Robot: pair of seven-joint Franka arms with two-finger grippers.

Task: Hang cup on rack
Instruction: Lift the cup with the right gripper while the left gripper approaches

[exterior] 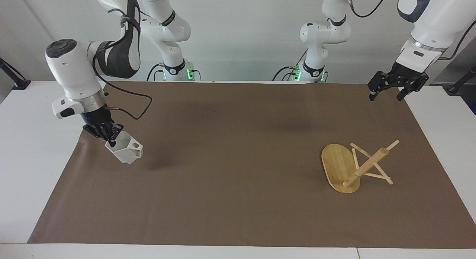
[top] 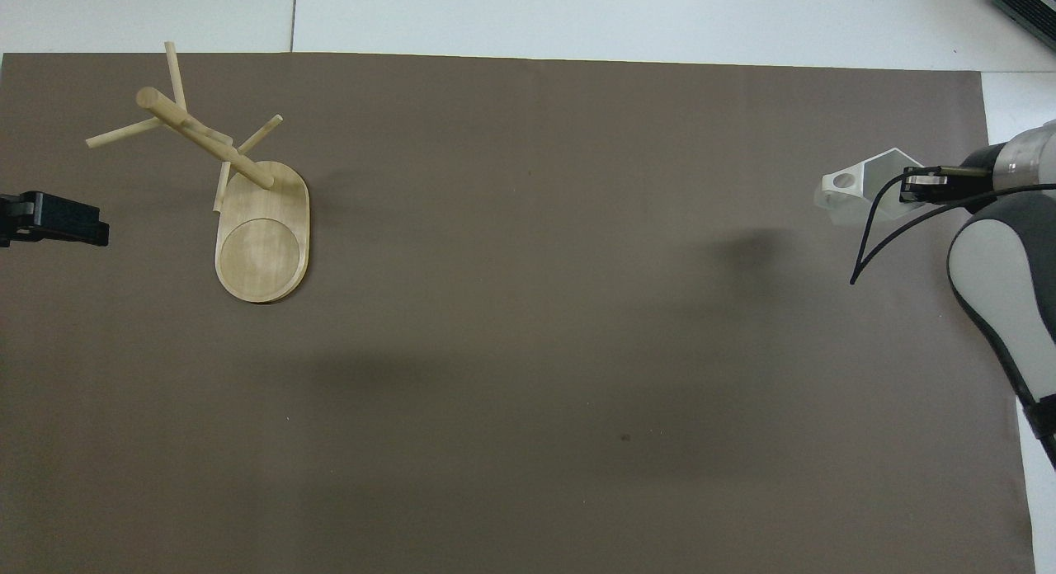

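So our right gripper [exterior: 110, 138] is pinched on the cup [exterior: 125, 152] rim, cup tilted and airborne, handle hole facing outward, which should suit threading a peg. From the cup in the facing view, the rack [exterior: 355, 166] sits at 3 o'clock, well apart, upright toward the left arm's end. Left gripper [exterior: 396, 88] waits spread, at 1 o'clock from the rack.

White faceted cup [exterior: 125, 152] with pierced blocky handle, tilted, lifted clear of the brown mat at the right arm's end, bamboo rack [exterior: 353, 166] standing upright, oval base flat, pegs clear of mat
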